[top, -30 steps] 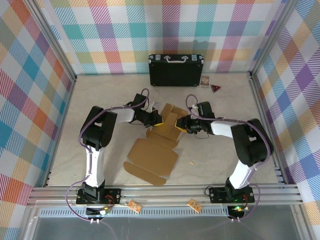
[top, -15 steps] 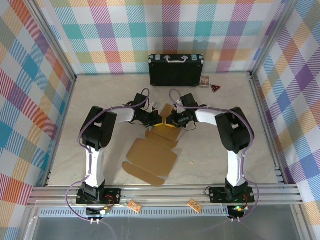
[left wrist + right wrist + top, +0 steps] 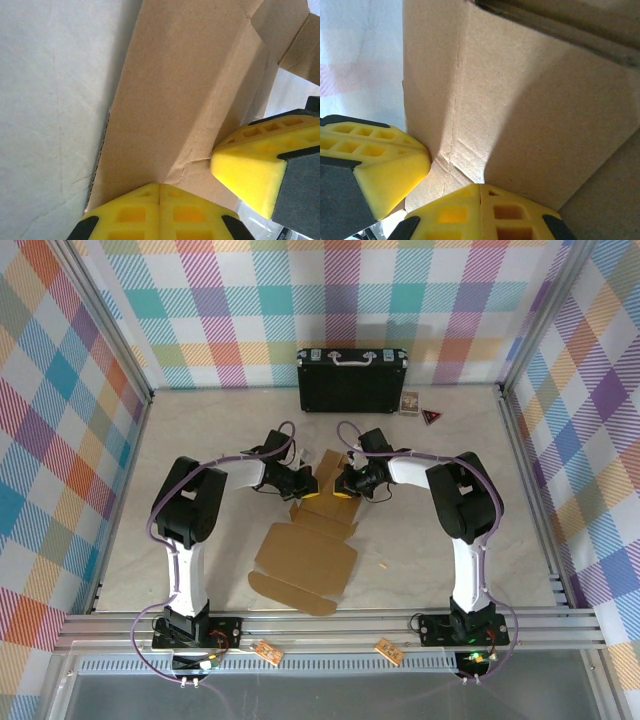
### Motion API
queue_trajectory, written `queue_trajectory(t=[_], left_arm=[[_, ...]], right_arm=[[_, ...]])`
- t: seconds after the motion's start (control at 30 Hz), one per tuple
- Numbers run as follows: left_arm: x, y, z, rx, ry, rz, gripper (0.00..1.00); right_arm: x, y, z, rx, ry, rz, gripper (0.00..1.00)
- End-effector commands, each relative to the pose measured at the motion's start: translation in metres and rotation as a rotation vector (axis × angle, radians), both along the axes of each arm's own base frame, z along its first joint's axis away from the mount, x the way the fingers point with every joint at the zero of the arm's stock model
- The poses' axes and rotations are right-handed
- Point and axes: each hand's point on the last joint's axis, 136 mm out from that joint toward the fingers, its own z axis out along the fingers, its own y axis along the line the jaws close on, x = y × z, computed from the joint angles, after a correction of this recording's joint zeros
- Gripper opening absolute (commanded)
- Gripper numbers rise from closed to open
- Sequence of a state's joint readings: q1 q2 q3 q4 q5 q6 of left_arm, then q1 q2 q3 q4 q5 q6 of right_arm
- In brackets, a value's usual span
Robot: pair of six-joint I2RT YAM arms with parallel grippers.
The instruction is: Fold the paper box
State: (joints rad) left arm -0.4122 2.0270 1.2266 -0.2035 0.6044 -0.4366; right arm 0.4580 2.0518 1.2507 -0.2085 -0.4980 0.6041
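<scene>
paper box (image 3: 305, 558): long axis near-left to far-right, far flap raised | left hand (image 3: 308, 487): fingers together, against flap | right hand (image 3: 343, 487): likewise

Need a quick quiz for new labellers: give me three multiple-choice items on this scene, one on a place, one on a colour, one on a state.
1. Where does the black case stand?
A) between the arm bases
B) against the far wall, beyond the paper box
C) on top of the paper box

2. What colour are the jaws of the left gripper and the right gripper?
A) red
B) white
C) yellow

3. How do those jaws stand?
A) both pairs shut, tips at a raised part of the paper box
B) both pairs wide open
C) left shut, right wide open

Key: 1 B, the top view has the case at the back wall. 2 C, both wrist views show yellow tips. 3 A, each wrist view shows its own pair meeting with no gap against the cardboard.
</scene>
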Motion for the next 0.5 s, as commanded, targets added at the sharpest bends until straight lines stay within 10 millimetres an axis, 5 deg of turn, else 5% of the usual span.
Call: queue_trajectory(t=[0.0,0.2,0.37,0.47], left_arm=[[-0.036,0.013,-0.02,0.067,0.108,-0.008,0.0],[-0.051,0.045,-0.027,0.273,0.094,-0.032,0.0],[-0.043,0.04,-0.02,0.269,0.087,-0.046,0.0],[-0.023,0.034,-0.003,0.232,0.045,-0.022,0.0]], right_arm=[[-0.025,-0.03,-0.05,-0.165,0.14,-0.029,0.04],[-0.024,-0.029,-0.05,-0.161,0.14,-0.026,0.04],[-0.024,-0.028,-0.05,-0.161,0.136,-0.022,0.04],[-0.025,-0.028,-0.049,-0.162,0.136,-0.018,0.04]])
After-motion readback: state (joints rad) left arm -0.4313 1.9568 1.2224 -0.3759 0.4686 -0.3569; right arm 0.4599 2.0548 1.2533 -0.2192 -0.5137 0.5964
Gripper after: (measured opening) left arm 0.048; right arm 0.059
